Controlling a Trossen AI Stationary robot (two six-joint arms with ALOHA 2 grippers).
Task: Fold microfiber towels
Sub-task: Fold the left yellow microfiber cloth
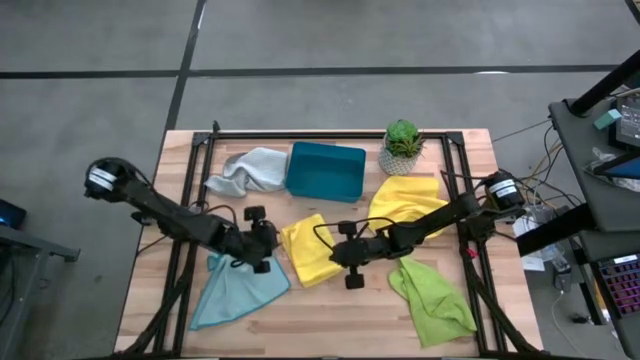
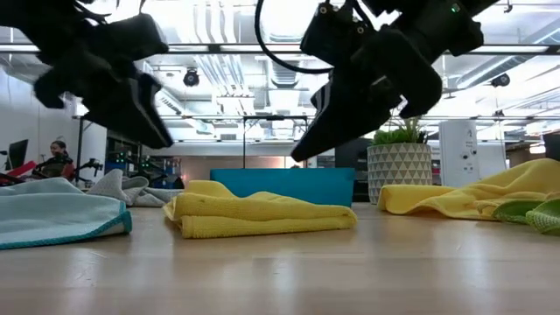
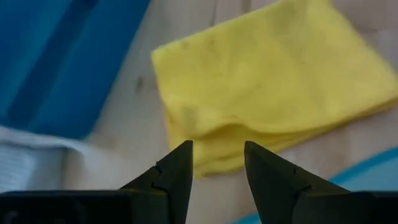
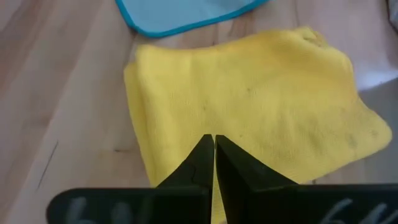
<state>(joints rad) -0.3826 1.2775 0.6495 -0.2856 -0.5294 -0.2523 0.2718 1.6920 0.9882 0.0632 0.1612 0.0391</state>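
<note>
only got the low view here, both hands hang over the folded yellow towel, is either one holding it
Observer: No. In the left wrist view the left hand is open with nothing between its fingers.
Operator: and the right one
Observer: The right hand is shut and empty above the folded yellow towel.
Operator: which side is each on
Observer: From above, the left hand is at the towel's left edge, the right hand at its right edge.
Operator: whats left to fold
Observer: The lime green towel and second yellow towel lie crumpled on the right.
</note>
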